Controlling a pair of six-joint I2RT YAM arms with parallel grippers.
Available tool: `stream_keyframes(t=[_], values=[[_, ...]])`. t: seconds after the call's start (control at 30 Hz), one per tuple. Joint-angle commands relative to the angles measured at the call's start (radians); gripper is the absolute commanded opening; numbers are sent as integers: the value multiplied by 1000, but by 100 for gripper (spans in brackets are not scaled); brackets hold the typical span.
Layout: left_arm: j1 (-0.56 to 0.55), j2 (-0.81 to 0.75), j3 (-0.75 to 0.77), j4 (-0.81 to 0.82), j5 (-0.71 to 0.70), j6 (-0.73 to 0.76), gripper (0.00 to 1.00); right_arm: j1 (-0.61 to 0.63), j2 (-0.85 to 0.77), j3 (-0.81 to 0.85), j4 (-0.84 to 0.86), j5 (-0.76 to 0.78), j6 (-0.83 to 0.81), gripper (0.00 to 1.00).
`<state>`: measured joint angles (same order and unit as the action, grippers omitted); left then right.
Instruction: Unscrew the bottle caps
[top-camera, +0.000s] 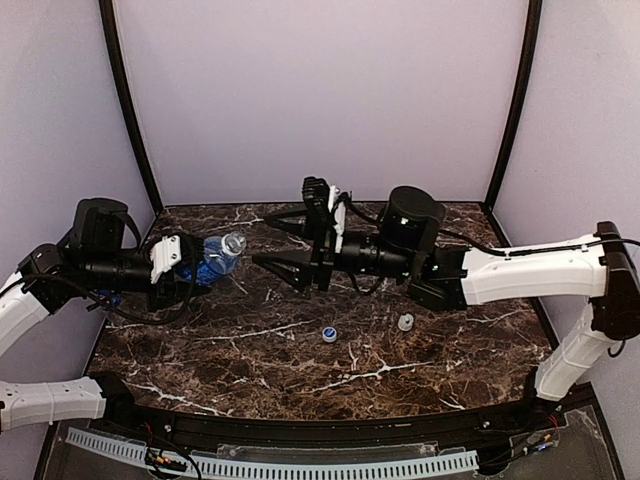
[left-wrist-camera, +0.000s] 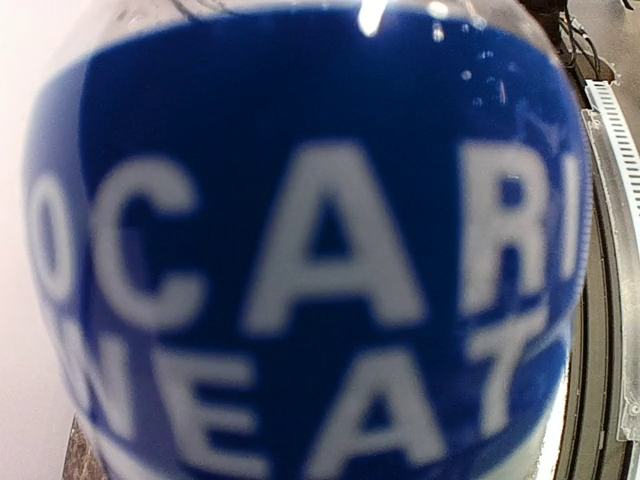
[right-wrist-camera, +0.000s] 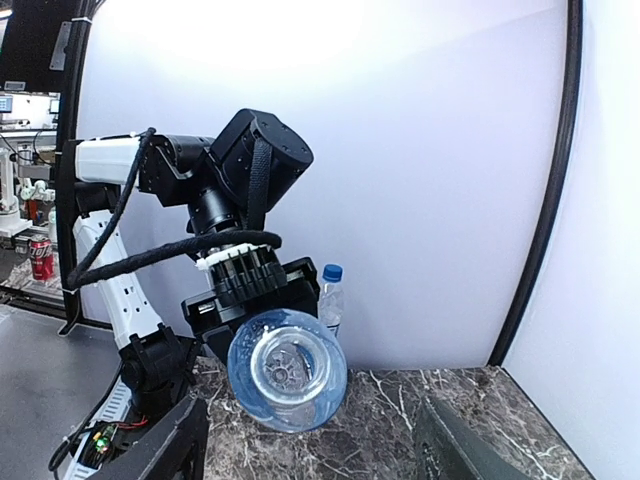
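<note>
My left gripper (top-camera: 188, 268) is shut on a blue-labelled clear bottle (top-camera: 214, 256) and holds it lying level above the table, neck to the right. The neck (top-camera: 233, 242) has no cap; its open mouth (right-wrist-camera: 287, 368) faces the right wrist camera. The label (left-wrist-camera: 300, 250) fills the left wrist view and hides the fingers. My right gripper (top-camera: 290, 245) is open and empty, just right of the neck, apart from it; its fingers (right-wrist-camera: 170, 440) frame the bottle. Two small pale caps (top-camera: 328, 335) (top-camera: 405, 322) lie on the table. A second bottle (right-wrist-camera: 331, 305) with a dark blue cap (right-wrist-camera: 332, 272) stands behind the left gripper.
The dark marble table (top-camera: 300, 380) is closed in by pale walls with black corner posts (top-camera: 130, 100). A black and white rail (top-camera: 300, 462) runs along the near edge. A bit of blue (top-camera: 110, 298) shows under the left arm.
</note>
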<state>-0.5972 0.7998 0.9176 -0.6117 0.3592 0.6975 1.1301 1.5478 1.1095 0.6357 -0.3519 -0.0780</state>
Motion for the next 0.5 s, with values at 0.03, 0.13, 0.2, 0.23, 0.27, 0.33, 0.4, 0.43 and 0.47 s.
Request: stream_keyframes(t=[0.03,0.13,0.2,0.23,0.27,0.33,0.4,0.43,0.47], values=[[7,3,31,-48,45,8,39,16,110,139,127,-100,-2,67],[7,2,28,-48,42,12,39,22,150,169,126,-109,3,60],[7,2,26,-46,39,15,39,31,171,179,128,-121,11,57],[7,2,25,-44,39,16,39,34,181,186,118,-122,11,57],[7,2,24,-42,38,16,39,37,189,193,104,-120,10,56],[7,2,24,-39,38,17,39,38,198,202,88,-111,14,55],[7,2,24,-37,39,16,39,39,205,202,83,-106,14,54],[7,2,24,-38,38,17,39,38,207,205,76,-105,14,54],[7,1,24,-37,38,16,39,39,210,207,68,-101,12,54]])
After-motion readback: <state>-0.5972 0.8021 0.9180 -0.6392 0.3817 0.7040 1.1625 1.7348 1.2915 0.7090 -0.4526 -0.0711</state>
